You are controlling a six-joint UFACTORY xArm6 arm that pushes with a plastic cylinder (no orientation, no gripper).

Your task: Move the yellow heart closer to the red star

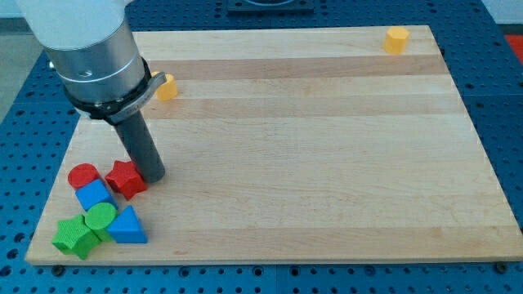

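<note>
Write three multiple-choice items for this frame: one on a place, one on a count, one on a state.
1. Where is my tip?
A. beside the red star block, on the star's right in the view
B. at the yellow block in the top right corner
C. off the wooden board

2. How many yellow blocks show?
A. one
B. two
C. four

3. The yellow block near the arm is:
A. partly hidden
B. stacked on the blue blocks
C. touching the star

Answers: 1 A, the rod ends right of the star. 2 B, one at the top right, one by the arm. 3 A, the arm covers its left part.
</note>
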